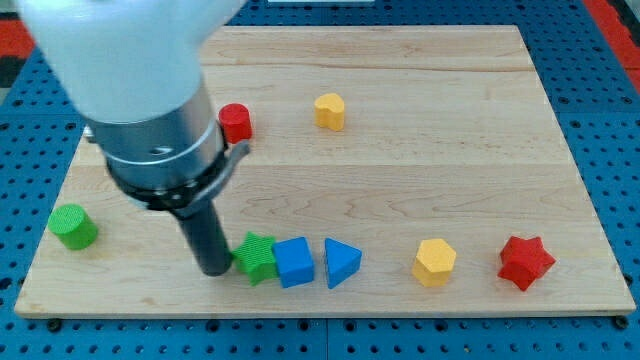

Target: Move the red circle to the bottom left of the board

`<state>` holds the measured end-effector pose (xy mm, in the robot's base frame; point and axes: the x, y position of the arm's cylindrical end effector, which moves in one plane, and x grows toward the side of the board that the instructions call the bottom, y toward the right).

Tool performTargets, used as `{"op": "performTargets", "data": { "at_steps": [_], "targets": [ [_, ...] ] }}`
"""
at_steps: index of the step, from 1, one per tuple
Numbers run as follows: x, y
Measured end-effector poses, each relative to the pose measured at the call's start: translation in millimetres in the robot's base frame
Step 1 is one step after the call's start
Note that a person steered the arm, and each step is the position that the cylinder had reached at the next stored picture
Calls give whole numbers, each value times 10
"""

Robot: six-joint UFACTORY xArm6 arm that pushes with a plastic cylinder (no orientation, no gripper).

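Observation:
The red circle [235,122] stands on the wooden board [420,170] at the upper left, just right of the arm's grey collar. My tip [214,268] is near the view's bottom, well below the red circle, right beside the left side of a green star-like block [256,257]; contact cannot be told. The arm's white body hides the board's upper left corner.
A green circle [73,226] is at the left edge. A blue cube [294,262] and a blue triangle [341,263] sit right of the green block. A yellow hexagon [435,262] and a red star [525,262] are at the bottom right. A yellow heart-like block [329,111] is near the top.

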<state>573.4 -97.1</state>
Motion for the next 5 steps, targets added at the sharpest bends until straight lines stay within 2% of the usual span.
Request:
{"op": "performTargets", "data": {
  "at_steps": [1,2,3,5],
  "targets": [
    [-3,55],
    [-461,-25],
    [-947,375],
    [-1712,256]
  ]
}}
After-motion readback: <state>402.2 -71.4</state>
